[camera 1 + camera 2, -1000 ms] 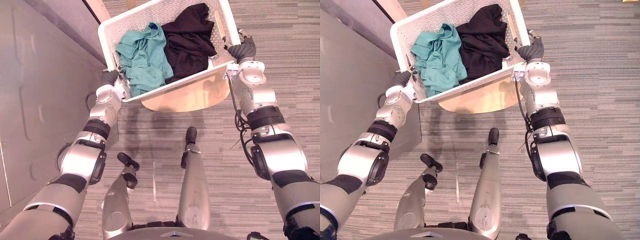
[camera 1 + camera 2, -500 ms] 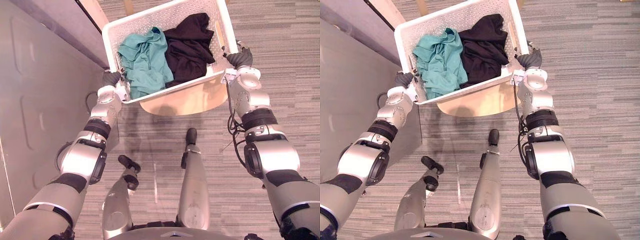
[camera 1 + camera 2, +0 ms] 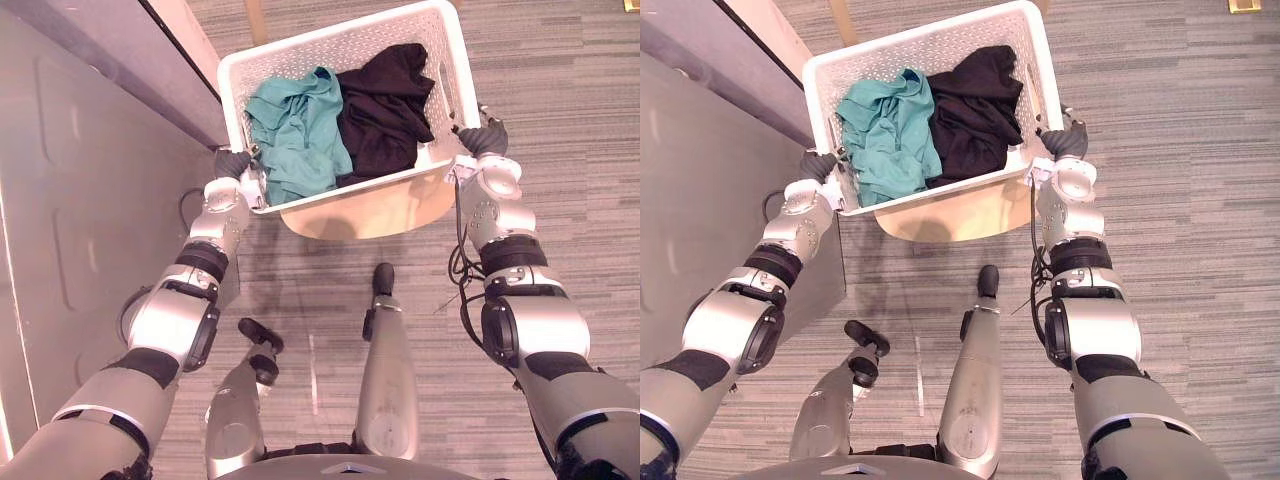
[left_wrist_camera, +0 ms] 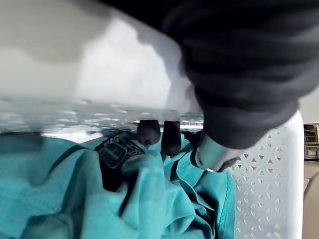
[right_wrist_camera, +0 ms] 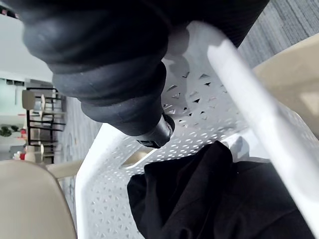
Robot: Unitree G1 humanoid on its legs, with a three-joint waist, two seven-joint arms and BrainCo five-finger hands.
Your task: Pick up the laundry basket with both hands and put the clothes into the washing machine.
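- Grey carpet (image 3: 560,60); a grey panel (image 3: 80,200) stands left of the laundry basket (image 3: 330,33).
- I see the basket carried over a wooden stool (image 3: 370,210), clothes (image 3: 298,125) inside.
- Left hand (image 3: 232,163) and right hand (image 3: 484,137) curl over its side rims.
- It has swung squarer to me; the carry is under way, I reckon.

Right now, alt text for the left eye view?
White perforated laundry basket from above, gripped at its side rims by the left hand and right hand, with a teal garment beside a black garment inside. A pale round wooden top shows under it, grey carpet around, a grey panel on the robot's left.
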